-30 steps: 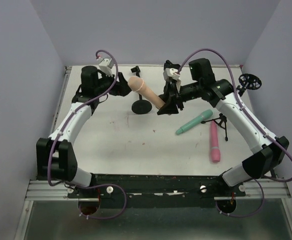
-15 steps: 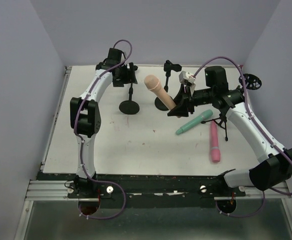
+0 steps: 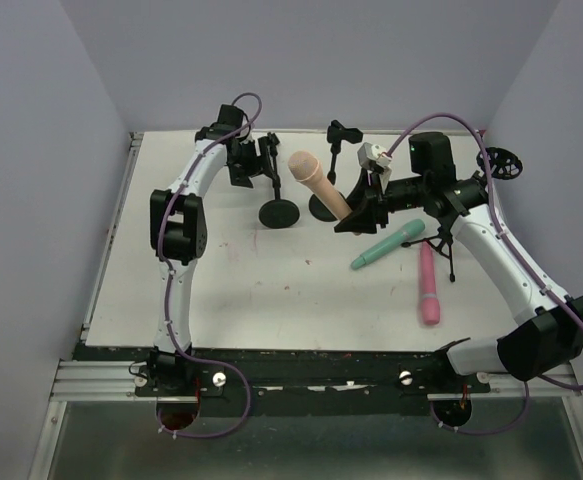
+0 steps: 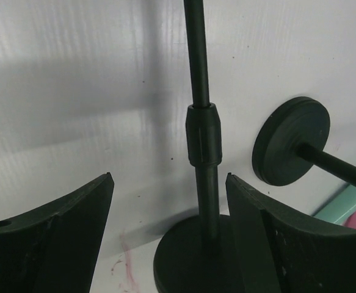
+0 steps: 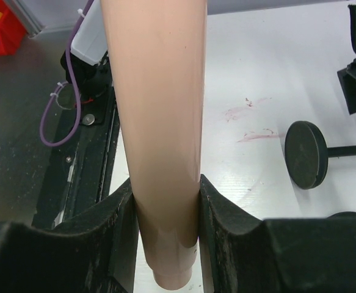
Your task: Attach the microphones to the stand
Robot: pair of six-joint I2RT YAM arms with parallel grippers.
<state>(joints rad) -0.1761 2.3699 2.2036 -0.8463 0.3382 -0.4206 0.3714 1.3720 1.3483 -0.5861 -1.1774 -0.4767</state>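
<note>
**Entry: step in hand, first microphone to its stand**

- Peach-tan tapered plastic toy microphone (image 3: 319, 185): tilted, head up, just right of the black round-based pole stand (image 3: 280, 212). Its narrow tail is pinched by the right claw (image 5: 165, 201).
- Left claw (image 4: 168, 183): spread, one finger either side of the stand's pole, neither touching it.
- Mint-teal toy microphone (image 3: 386, 245) and pink toy microphone (image 3: 428, 285): lying on the white worktop (image 3: 221, 270), well right of the stand.
- Handling, as judged: steady the pole first, then bring the tail to the clip in line with it.
- Containers: a red bin, off the worktop.
</note>
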